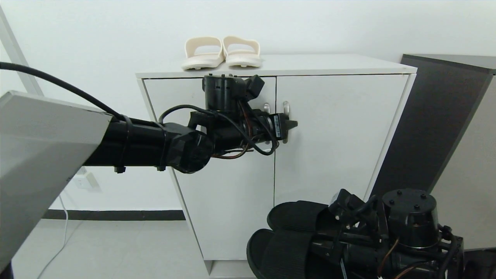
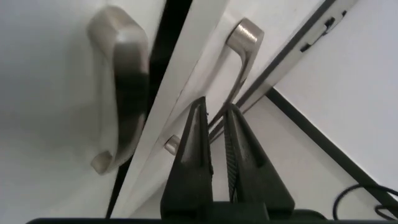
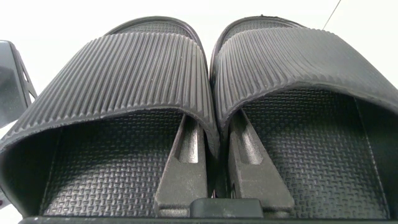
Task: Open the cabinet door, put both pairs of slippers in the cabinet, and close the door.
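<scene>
Black slippers — half hidden by right end effector gripping them.

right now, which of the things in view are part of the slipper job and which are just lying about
Job: cabinet, door handle at the left gripper, cream slippers on the cabinet top, black slippers in the right gripper.
Lying about: wall socket, white cable, dark panel beside the cabinet.

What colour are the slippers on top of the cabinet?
Cream slippers, clearest in head view.
</scene>
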### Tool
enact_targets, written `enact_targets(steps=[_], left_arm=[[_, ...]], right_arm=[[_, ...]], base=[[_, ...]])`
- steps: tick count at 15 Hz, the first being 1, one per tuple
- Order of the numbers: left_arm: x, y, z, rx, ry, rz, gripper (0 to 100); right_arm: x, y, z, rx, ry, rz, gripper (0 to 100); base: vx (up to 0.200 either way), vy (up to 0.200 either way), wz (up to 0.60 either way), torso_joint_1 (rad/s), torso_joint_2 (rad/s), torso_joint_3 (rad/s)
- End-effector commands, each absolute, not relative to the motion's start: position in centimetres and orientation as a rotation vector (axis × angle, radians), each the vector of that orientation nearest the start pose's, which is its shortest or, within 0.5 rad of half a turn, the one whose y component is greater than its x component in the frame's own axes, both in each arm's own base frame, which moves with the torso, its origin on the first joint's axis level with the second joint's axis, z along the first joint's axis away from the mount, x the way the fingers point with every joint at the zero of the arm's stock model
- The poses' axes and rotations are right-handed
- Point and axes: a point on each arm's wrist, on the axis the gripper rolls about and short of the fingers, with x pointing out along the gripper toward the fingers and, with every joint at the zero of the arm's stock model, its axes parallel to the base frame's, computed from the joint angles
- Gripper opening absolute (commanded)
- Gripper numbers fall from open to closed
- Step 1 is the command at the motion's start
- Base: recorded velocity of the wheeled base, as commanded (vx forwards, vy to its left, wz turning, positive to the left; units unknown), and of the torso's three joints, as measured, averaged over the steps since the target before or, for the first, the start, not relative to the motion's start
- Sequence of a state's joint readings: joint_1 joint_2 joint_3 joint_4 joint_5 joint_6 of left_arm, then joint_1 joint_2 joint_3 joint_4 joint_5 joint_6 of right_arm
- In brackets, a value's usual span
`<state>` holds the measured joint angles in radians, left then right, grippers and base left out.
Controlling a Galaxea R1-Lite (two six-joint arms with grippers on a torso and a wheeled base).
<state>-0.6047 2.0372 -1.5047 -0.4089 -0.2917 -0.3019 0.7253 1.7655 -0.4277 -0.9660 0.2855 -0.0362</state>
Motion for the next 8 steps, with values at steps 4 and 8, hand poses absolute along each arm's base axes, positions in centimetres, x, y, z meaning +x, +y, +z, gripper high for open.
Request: enact_targets(steps=[4,8], left_arm=[[33.1,-24.0,23.8,-0.261,0.265,-0.892,0],[30.2,-23.8,24.5,-0.254,0.274,-0.936,0]], right_arm=[[19.3,18.0,10.4,-0.118,0.361,1.012,0],[18.2,17.7,10.0,-0.111,0.365,1.088,0]], base=[[0.000,0.000,0.00,0.000,0.00,0.000],[0.000,0.000,0.00,0.000,0.00,0.000]])
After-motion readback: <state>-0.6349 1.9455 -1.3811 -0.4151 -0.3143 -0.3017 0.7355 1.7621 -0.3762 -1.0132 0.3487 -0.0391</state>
